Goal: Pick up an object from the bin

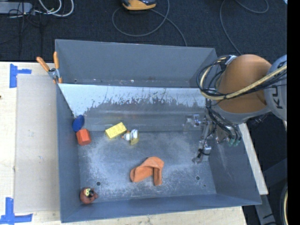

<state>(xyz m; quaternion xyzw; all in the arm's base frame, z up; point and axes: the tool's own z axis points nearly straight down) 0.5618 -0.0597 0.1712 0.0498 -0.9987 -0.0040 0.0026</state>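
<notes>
Claw [202, 154]: low over bare metal at the 3 o'clock side of the bin [136, 62], just beside the right wall.
Claw state: cannot tell whether it is apart or together; nothing is seen in it.
Nearest thing: a crumpled orange cloth [148, 170], toward 8 o'clock from the claw and apart from it, at about 6 o'clock on the floor.
Other things: a yellow block [116, 130] with a small white-and-yellow piece [133, 136] just beside it at 10 o'clock; a red block [83, 136] and a blue piece [78, 122] against the 9 o'clock wall; a small brown round thing [87, 195] in the 7 o'clock corner.
Progress: by my judgement nothing is picked yet, and no thing lies under the claw.
Risk, wall: closing here would likely catch only air or scrape the floor, because the wall is so close.
Risk, cloth: soft and folded, so a pinch on one loose edge may let it slide free on the lift.
Risk, far pieces: those hugging the 9 o'clock wall leave little room on that side.
</notes>
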